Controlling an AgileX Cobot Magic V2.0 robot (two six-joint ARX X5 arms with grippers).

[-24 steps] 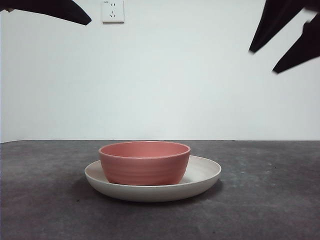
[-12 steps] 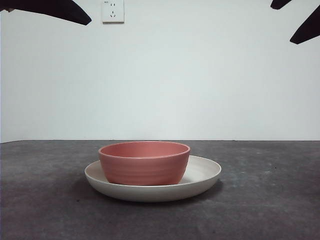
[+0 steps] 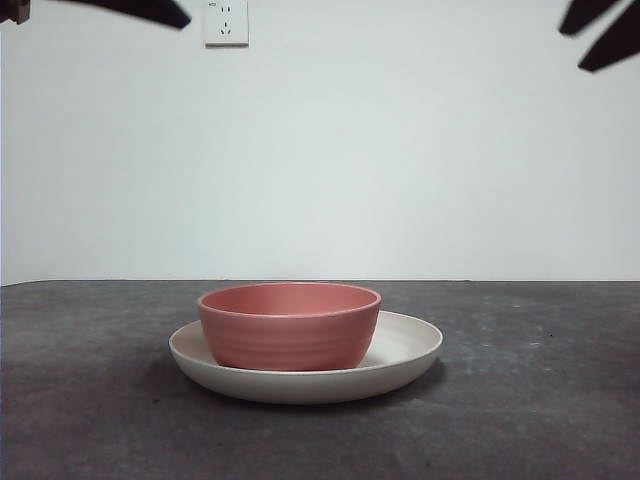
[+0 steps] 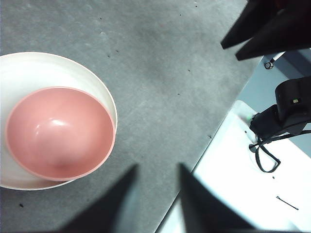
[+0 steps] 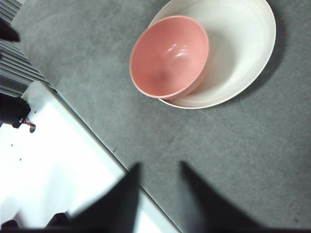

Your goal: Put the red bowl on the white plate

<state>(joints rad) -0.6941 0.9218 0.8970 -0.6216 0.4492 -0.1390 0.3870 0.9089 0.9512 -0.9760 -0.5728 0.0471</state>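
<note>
the red bowl (image 3: pixel 289 326) stands upright with its mouth facing straight up, being round it has no long axis, and it sits inside the white plate (image 3: pixel 405 345) just left of the plate's centre in the lower middle of the front view, close to one side of the rim. its matte salmon-pink sides carry faint horizontal ridges, its inside is smooth and empty, and the plate is wide, shallow and cream-white on the dark grey table (image 3: pixel 540 400). the left gripper (image 4: pixel 156 171) and the right gripper (image 5: pixel 158 167) both hang high above the table with jaws parted and nothing between them, showing in the front view only as black tips at the top corners beside a wall socket (image 3: pixel 225 22).
</note>
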